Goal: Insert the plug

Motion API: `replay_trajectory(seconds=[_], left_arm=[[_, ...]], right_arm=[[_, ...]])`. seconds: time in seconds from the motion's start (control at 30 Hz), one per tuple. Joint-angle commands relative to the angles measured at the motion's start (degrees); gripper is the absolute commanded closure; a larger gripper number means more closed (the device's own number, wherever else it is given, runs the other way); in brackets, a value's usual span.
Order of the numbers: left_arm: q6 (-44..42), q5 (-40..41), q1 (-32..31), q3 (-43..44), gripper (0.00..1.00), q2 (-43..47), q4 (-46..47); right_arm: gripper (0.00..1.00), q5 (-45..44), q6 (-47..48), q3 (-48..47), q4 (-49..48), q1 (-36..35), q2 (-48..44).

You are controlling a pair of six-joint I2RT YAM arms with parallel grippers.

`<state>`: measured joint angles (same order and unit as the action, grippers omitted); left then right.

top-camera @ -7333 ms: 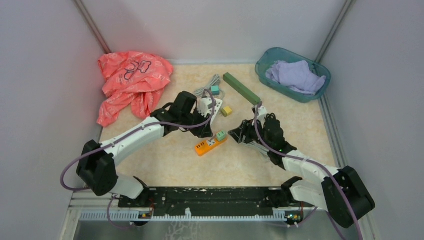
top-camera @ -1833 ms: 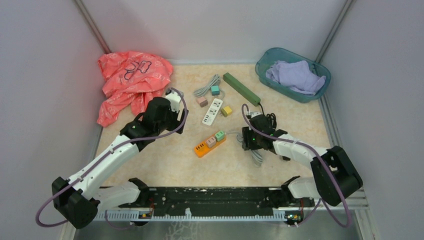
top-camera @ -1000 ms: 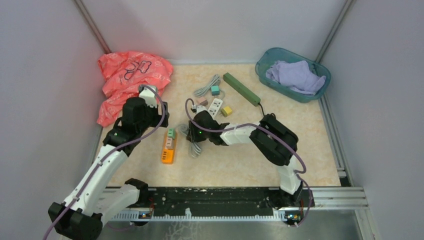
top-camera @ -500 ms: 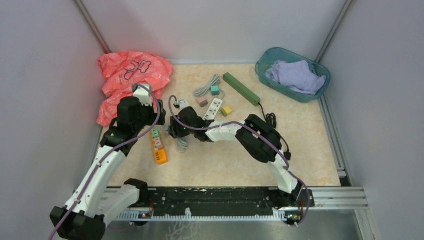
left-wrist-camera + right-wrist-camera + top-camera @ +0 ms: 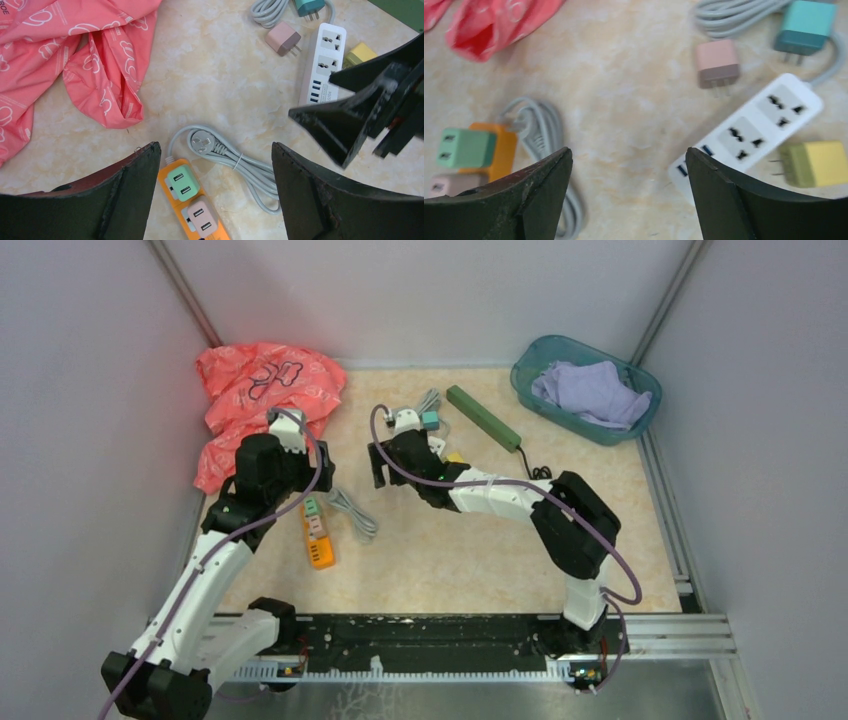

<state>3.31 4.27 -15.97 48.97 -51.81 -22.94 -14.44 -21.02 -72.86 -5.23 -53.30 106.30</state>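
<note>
Left claw [image 5: 215, 150] is wide open and empty, hovering over the orange power strip [image 5: 166, 172]. A green adapter [image 5: 180, 183] and a pink adapter [image 5: 202, 216] sit in the strip. The gray plug [image 5: 202, 142] lies loose on the table [image 5: 225, 90], just beside the strip's end, with its cord [image 5: 250, 172] trailing away. Right claw [image 5: 629, 152] is also wide open and empty, above the white power strip [image 5: 754, 130].
</note>
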Motion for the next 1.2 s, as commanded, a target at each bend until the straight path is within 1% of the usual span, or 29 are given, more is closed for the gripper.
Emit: replay_trajectory(seconds=[0.0,0.1,0.2,0.5,0.6,0.7,0.77,0.87,1.0,1.03,1.07,1.17], left_arm=[[0.1,-0.8,0.5,-0.5,0.14,0.4,1.6],[0.1,-0.7,0.5,-0.5,0.14,0.4,1.6],[0.1,-0.7,0.5,-0.6,0.14,0.3,1.7],[0.1,-1.5,0.5,-0.7,0.14,-0.1,1.7],[0.1,-1.8,0.6,-0.7,0.14,-0.1,1.8],[0.1,-2.1,0.6,-0.7,0.14,-0.3,1.9],[0.1,-2.2,0.6,-0.7,0.14,-0.3,1.8],[0.1,-2.2,0.6,-0.7,0.14,-0.5,1.9],[0.1,-2.3,0.6,-0.8,0.14,-0.7,1.8],[0.1,-2.3,0.6,-0.8,0.14,-0.7,1.8],[0.1,-2.3,0.6,-0.8,0.14,-0.7,1.9],[0.1,-2.5,0.6,-0.9,0.14,-0.7,1.9]], right_arm=[[0.15,-9.5,-0.1,0.4,3.1,2.9,-1.3],[0.09,-14.2,-0.9,-0.4,3.5,3.2,0.2],[0.07,-17.1,-2.5,-2.1,4.5,3.6,2.2],[0.08,-19.4,-8.2,-6.2,6.5,4.6,9.9],[0.09,-19.6,-9.1,-6.5,6.6,4.6,11.3],[0.13,-19.4,-9.6,-6.4,7.1,4.7,12.1],[0.17,-19.3,-9.8,-5.7,7.2,4.7,11.9],[0.28,-18.9,-9.4,-3.4,6.9,4.8,10.5],[0.5,-18.1,-8.1,2.4,6.1,5.0,6.1],[0.56,-17.7,-7.8,3.9,6.0,5.0,4.6],[0.64,-17.2,-7.4,5.5,6.1,5.0,2.7],[0.78,-14.8,-6.6,10.5,6.6,5.0,-1.8]])
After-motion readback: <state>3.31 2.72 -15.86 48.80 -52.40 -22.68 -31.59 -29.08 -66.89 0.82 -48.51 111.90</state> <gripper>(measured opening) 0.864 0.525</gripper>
